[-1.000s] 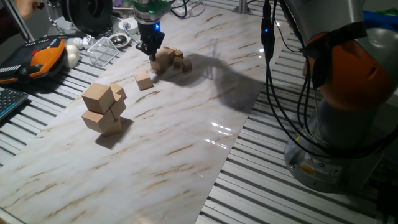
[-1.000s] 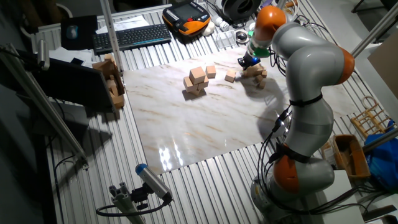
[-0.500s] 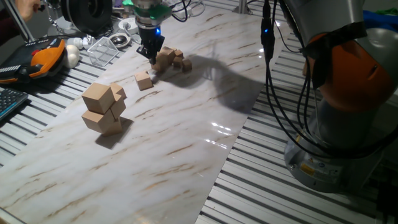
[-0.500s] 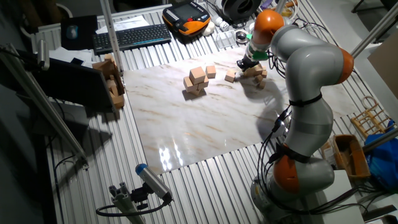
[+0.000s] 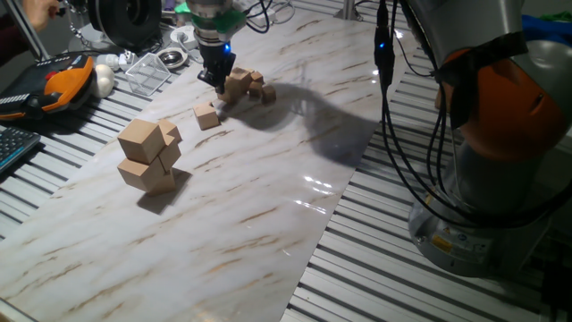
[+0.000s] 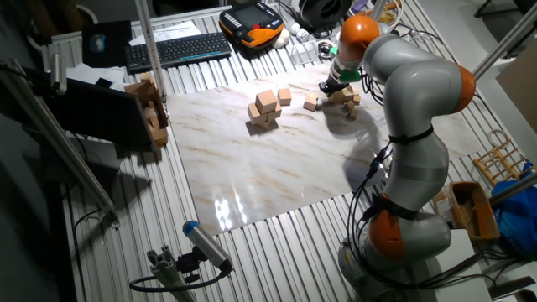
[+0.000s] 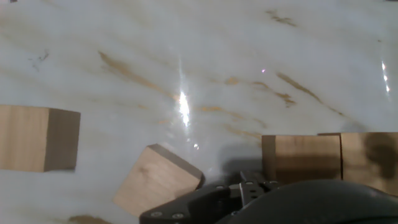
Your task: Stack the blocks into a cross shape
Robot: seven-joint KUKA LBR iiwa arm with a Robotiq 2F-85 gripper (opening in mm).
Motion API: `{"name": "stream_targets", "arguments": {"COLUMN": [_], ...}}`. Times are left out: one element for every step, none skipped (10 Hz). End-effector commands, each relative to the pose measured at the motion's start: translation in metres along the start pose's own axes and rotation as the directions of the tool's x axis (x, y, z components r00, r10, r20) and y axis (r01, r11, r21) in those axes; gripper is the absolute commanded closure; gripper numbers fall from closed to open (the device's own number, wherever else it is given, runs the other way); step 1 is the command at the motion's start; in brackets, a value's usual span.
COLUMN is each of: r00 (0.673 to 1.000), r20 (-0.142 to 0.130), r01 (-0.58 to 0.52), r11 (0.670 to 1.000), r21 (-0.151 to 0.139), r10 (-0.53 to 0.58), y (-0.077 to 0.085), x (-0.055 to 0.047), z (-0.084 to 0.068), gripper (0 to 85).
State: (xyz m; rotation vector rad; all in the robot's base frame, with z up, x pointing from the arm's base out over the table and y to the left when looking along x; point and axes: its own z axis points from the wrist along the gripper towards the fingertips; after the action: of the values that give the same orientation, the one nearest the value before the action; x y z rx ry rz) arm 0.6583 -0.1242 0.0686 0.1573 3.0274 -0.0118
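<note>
In one fixed view the gripper hangs low over the far end of the marble-patterned bench, its tip just beside a small heap of blocks; whether it touches them, and how far apart the jaws stand, cannot be told from here. A single block lies on the bench just in front of the heap, apart from it. Nearer the camera stands a pile of bigger cubes, one perched tilted on another, well apart from the gripper. An orange handheld pendant and a clear plastic box lie off the bench's far left edge. In the other fixed view the gripper sits at the heap of blocks at the bench's far side, the single block just left of it, the bigger cubes further left, and a keyboard beyond the bench. In the hand view the dark gripper body fills the lower edge; a tilted block lies just beside it, two blocks sit side by side touching at right, another block lies apart at left, and the jaws' opening is hidden.
</note>
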Motion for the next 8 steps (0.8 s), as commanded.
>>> {"name": "stream_targets", "arguments": {"r00": [1.000, 1.000, 1.000, 1.000, 1.000, 1.000, 1.000, 1.000], "r20": [0.000, 0.000, 0.000, 0.000, 0.001, 0.001, 0.002, 0.002], "r01": [0.002, 0.004, 0.006, 0.011, 0.013, 0.019, 0.023, 0.026], "r11": [1.000, 1.000, 1.000, 1.000, 1.000, 1.000, 1.000, 0.999], "r21": [0.000, 0.000, 0.002, 0.006, 0.011, 0.017, 0.021, 0.023], "r10": [-0.002, -0.004, -0.006, -0.011, -0.013, -0.020, -0.023, -0.026], "y": [-0.0011, -0.0019, -0.0023, -0.0026, -0.0029, -0.0034, -0.0043, -0.0050], "x": [0.0007, 0.0013, 0.0011, 0.0010, 0.0009, 0.0010, 0.0010, 0.0010], "z": [0.0012, 0.0023, 0.0023, 0.0022, 0.0022, 0.0025, 0.0027, 0.0033], "gripper": [85.0, 85.0, 85.0, 85.0, 85.0, 85.0, 85.0, 85.0]}}
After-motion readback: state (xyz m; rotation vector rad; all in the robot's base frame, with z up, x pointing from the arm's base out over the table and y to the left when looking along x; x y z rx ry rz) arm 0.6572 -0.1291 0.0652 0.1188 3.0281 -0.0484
